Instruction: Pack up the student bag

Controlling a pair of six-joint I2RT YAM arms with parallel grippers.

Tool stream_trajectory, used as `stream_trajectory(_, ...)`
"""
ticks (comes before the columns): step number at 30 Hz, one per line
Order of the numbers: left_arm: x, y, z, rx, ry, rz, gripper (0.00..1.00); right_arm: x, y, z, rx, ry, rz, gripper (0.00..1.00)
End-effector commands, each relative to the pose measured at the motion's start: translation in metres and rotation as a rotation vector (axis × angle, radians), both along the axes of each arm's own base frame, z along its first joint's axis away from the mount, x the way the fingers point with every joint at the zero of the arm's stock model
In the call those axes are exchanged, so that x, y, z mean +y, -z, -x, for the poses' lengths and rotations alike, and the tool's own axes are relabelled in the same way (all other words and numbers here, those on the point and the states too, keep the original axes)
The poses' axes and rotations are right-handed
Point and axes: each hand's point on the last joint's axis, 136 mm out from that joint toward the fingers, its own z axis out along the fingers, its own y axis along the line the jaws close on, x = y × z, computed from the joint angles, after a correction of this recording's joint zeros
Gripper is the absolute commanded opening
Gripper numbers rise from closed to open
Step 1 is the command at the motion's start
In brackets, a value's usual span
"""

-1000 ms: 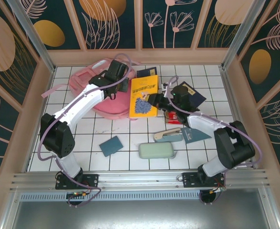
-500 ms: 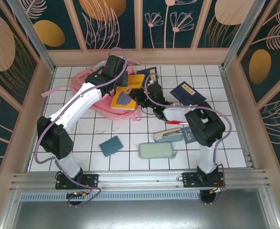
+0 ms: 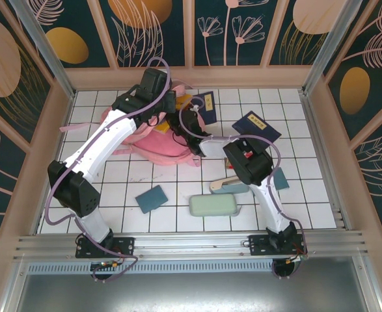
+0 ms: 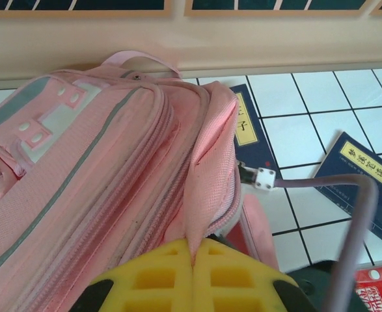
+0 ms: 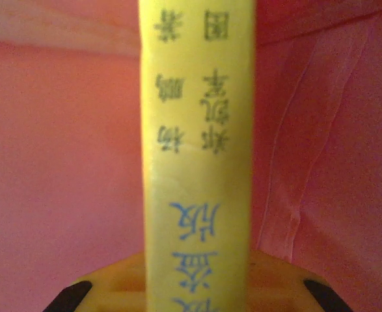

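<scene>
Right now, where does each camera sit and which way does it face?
Top external: above and behind the bases, looking down at the table; both arms show.
Left wrist: on the left arm, facing the student bag; left gripper pinches its edge.
Right wrist: facing pink fabric; right gripper holds the yellow book.
Shared: the bag, top and left wrist.

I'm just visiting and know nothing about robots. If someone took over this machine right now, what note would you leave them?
Left hand: shut on the fabric edge of the student bag, lifting its opening.
Right hand: shut on the yellow book, with pink fabric all around it, apparently inside the bag.
Done: book brought into the bag, not yet released.
Left: release it, then probably pack the dark blue books, green case and small blue notebook on the table.
</scene>
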Motion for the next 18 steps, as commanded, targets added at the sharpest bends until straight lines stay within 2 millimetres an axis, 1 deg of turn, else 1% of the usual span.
stream_trajectory(1,-0.007,-0.052,-0.005,-0.122,0.009,0.1,0.0,0.009,-0.048,-0.021,-0.101,0.111,-0.139,0.0)
stream_trajectory(4,-0.008,-0.048,-0.005,-0.114,0.016,0.1,0.0,0.02,-0.037,-0.031,-0.075,0.146,-0.141,0.0)
stream_trajectory(8,-0.008,-0.041,-0.004,-0.106,0.024,0.085,0.0,0.046,-0.024,-0.04,-0.06,0.134,-0.139,0.0)
stream_trajectory(9,-0.006,-0.04,-0.004,-0.109,0.018,0.079,0.0,0.053,-0.023,-0.04,-0.056,0.129,-0.132,0.02)
stream_trajectory(10,-0.005,-0.04,-0.004,-0.112,0.016,0.076,0.0,0.058,-0.019,-0.041,-0.048,0.124,-0.12,0.12)
stream_trajectory(11,-0.005,-0.039,-0.004,-0.113,0.016,0.072,0.0,0.065,-0.017,-0.04,-0.045,0.112,-0.112,0.27)
stream_trajectory(13,-0.005,-0.038,-0.004,-0.113,0.019,0.064,0.0,0.072,-0.018,-0.038,-0.051,0.081,-0.103,0.48)
stream_trajectory(14,-0.004,-0.038,-0.004,-0.115,0.017,0.061,0.0,0.074,-0.02,-0.035,-0.053,0.068,-0.09,0.53)
stream_trajectory(15,-0.003,-0.038,-0.004,-0.116,0.015,0.052,0.0,0.074,-0.02,-0.031,-0.056,0.058,-0.07,0.55)
stream_trajectory(16,-0.001,-0.038,-0.005,-0.121,0.01,0.044,0.0,0.071,-0.025,-0.027,-0.067,0.056,-0.046,0.6)
stream_trajectory(17,0.001,-0.036,-0.005,-0.123,0.0,0.033,0.0,0.068,-0.031,-0.023,-0.079,0.058,-0.025,0.71)
stream_trajectory(18,0.003,-0.036,-0.006,-0.126,-0.008,0.029,0.0,0.065,-0.034,-0.02,-0.083,0.057,-0.005,0.8)
